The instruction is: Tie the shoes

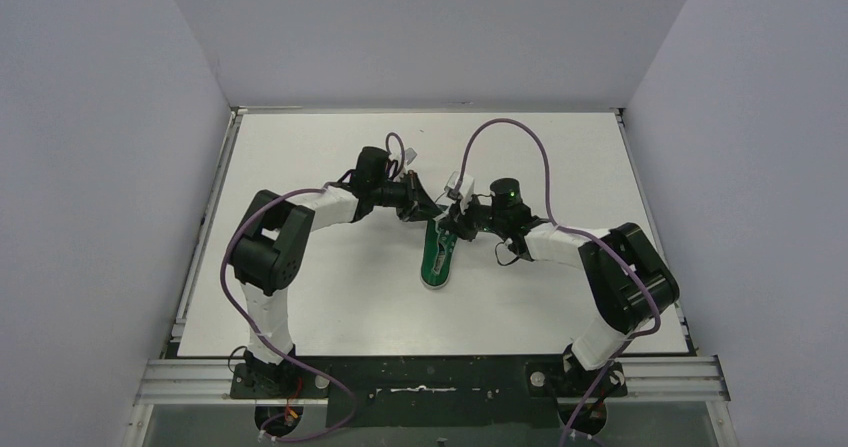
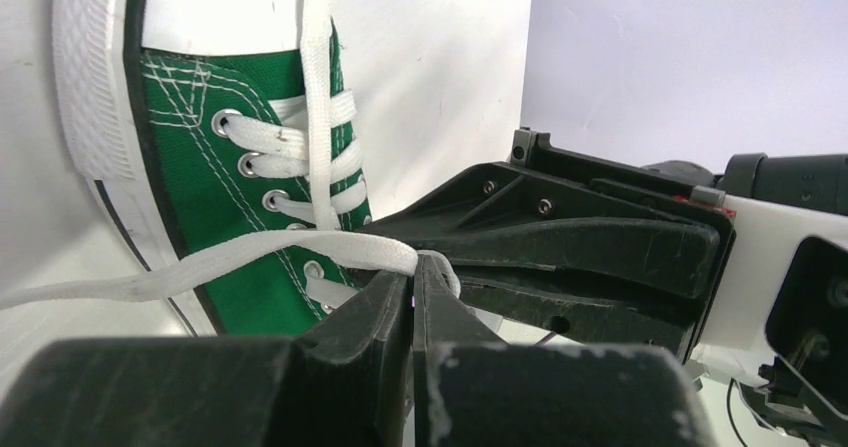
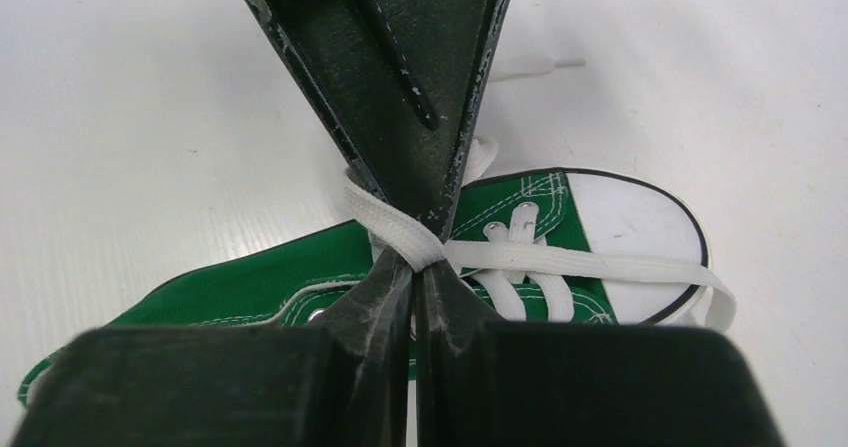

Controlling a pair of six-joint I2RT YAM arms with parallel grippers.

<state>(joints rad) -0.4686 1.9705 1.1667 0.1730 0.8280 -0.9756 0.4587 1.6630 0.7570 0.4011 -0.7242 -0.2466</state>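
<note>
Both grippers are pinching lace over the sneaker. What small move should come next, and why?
Probably draw the grippers apart, each to its own side. The left gripper and right gripper are both shut on white lace, tips nearly touching above the green sneaker, so separating them would likely pull the strands taut.

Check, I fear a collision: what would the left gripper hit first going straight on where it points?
Probably the right gripper, tip to tip ahead of the left gripper; both pinch the white flat laces of the green canvas sneaker.
</note>
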